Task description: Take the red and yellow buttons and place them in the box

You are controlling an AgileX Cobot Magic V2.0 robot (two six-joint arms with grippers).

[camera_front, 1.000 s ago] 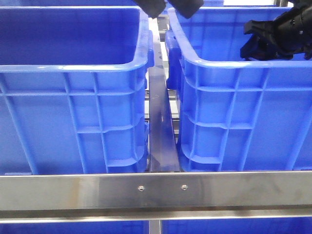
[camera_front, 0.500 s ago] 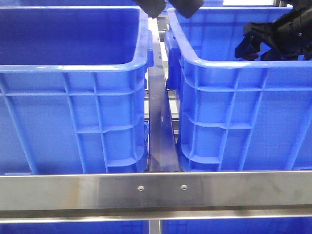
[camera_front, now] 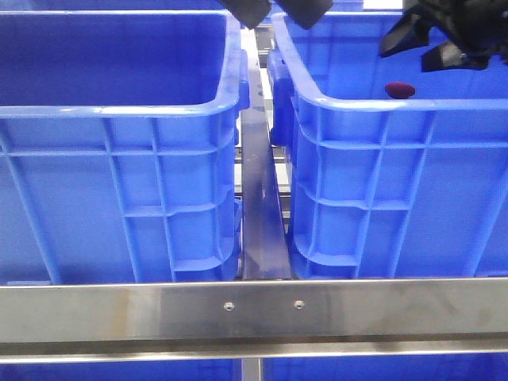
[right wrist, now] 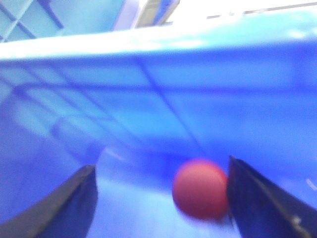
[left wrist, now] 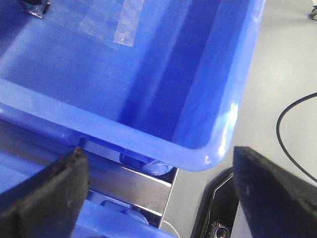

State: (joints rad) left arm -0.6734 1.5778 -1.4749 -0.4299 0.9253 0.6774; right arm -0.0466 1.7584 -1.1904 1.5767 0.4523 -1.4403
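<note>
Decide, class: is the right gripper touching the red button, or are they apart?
Apart. In the front view the red button sits inside the right crate, with blue wall showing between it and the open right gripper above.

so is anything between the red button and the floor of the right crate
Nothing visible. The red button rests inside the right blue crate, below the open right gripper. In the right wrist view it is between the fingers, blurred, with only crate wall behind it. The crate floor is hidden in the front view.

steel frame (camera_front: 254, 309), two blue crates (camera_front: 119, 151)
</note>
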